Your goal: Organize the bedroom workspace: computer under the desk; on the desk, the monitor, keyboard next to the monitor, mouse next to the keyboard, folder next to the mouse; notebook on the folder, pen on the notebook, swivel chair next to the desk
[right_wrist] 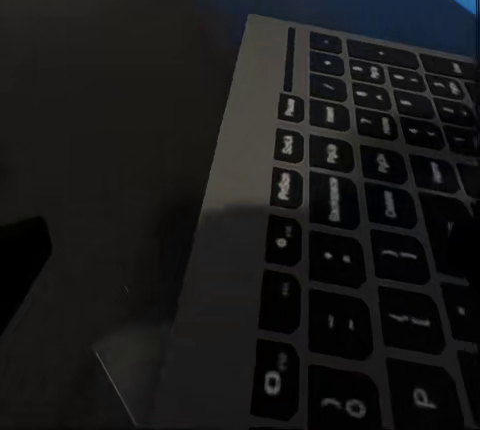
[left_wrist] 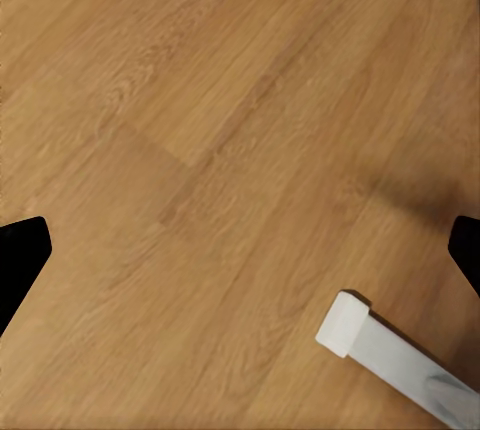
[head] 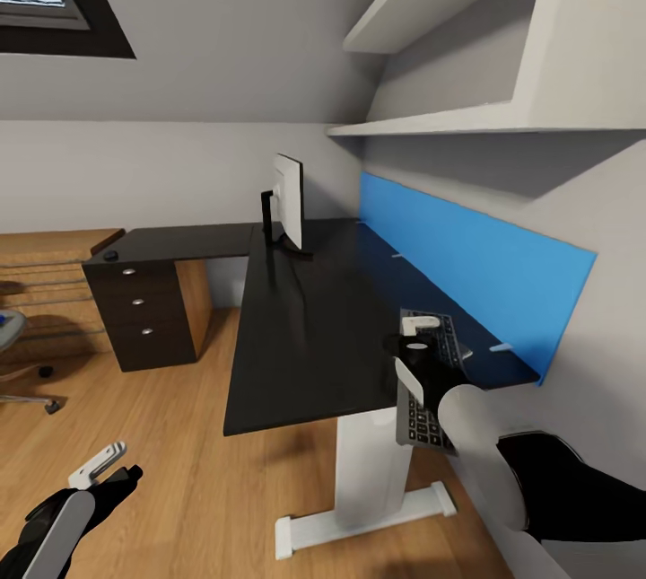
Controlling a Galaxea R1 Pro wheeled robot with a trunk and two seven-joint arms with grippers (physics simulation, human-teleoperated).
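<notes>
Your right end effector is open over one flat grey keyboard with black keys, lying at the near right end of the matte black L-shaped bench beside the blue panel. One white monitor stands upright at the bench's corner. Your left end effector hangs open and empty over the wood-grain floor.

Desk layout
Monitor stands at the back of the desk; keyboard overhangs its near right edge.

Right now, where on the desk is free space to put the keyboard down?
The desk is bare across its wide middle, between the monitor and the keyboard. The left wing beside the mouse is also free. It is crowded at the near right end, around the right gripper.
</notes>
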